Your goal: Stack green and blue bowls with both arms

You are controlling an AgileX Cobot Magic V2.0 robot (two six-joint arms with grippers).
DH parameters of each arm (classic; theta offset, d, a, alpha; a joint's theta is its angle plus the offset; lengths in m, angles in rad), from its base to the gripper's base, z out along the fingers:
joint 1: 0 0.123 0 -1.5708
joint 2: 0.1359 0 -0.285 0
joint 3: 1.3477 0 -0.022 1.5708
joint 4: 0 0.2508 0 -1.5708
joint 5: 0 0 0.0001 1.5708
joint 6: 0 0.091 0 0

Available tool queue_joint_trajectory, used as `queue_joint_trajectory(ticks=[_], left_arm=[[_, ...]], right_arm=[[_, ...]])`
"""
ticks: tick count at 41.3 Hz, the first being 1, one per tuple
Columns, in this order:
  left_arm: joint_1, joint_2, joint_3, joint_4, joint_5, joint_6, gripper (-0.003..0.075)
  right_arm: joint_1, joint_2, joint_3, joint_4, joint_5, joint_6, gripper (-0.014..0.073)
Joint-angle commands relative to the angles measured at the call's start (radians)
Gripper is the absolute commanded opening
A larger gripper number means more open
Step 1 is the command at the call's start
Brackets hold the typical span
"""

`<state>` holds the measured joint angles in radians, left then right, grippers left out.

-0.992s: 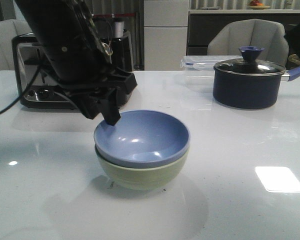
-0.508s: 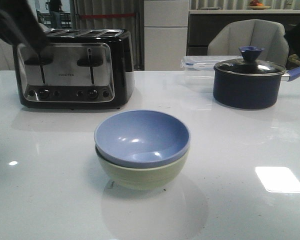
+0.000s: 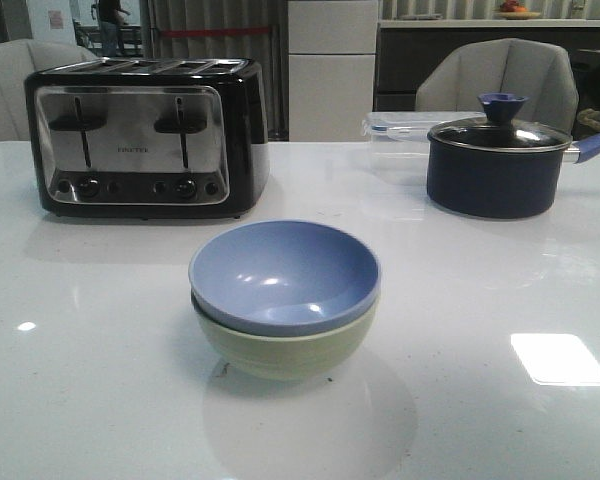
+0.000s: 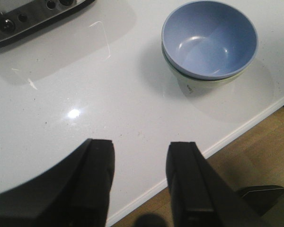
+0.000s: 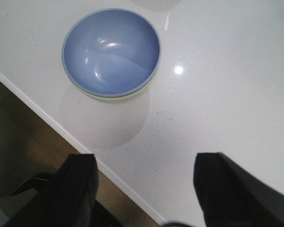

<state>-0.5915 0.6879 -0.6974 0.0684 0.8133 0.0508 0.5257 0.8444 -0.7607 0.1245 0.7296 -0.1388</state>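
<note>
The blue bowl (image 4: 209, 39) sits nested in the green bowl (image 4: 199, 84) on the table (image 4: 85, 94). The left pincer (image 4: 139, 182) hangs open and empty, well apart from the bowls.

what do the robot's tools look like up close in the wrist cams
Both are plain matte black. The left tool has two thick, blocky fingers with flat inner faces and rounded outer shoulders. The right tool shows two broad dark fingers, blurred, with squared-off tips. No cables, markings or coloured pads are visible on either, and neither arm appears in the front view.

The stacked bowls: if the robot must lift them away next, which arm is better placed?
Neither clearly. The blue bowl sits nested in the green bowl; left gripper and right gripper are both open, empty and off the table's near edge.
</note>
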Motion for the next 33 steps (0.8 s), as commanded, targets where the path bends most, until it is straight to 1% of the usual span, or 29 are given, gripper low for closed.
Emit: queue_joint_trajectory(ticks=[1,4,8,10,13,15,17,33], left_arm=[[-0.003,-0.025,-0.009,0.002,-0.059,0.001,0.0302],[-0.003,-0.025,-0.009,0.002,-0.057,0.001,0.023],[-0.003,-0.023,-0.009,0.002,-0.061,0.001,0.013],[-0.003,-0.023,-0.009,0.002,-0.061,0.001,0.0092],[-0.003,-0.023,-0.009,0.002,-0.059,0.001,0.0094],[-0.003,-0.023,-0.009,0.002,-0.059,0.001,0.0093],[-0.003,-0.023,-0.009,0.002,-0.061,0.001,0.0093],[-0.003,-0.023,-0.009,0.002,-0.061,0.001,0.0093]], right_arm=[[0.004,-0.006,-0.026,-0.011,-0.047,-0.01,0.0515],[0.004,-0.006,-0.026,-0.011,-0.039,-0.01,0.043],[0.004,-0.006,-0.026,-0.011,-0.028,-0.01,0.0271],[0.004,-0.006,-0.026,-0.011,-0.028,-0.01,0.0192],[0.004,-0.006,-0.026,-0.011,-0.029,-0.01,0.0085],[0.004,-0.006,-0.026,-0.011,-0.029,-0.01,0.0045],[0.004,-0.006,-0.026,-0.011,-0.028,-0.01,0.0059],[0.004,-0.006,-0.026,-0.011,-0.028,-0.01,0.0055]])
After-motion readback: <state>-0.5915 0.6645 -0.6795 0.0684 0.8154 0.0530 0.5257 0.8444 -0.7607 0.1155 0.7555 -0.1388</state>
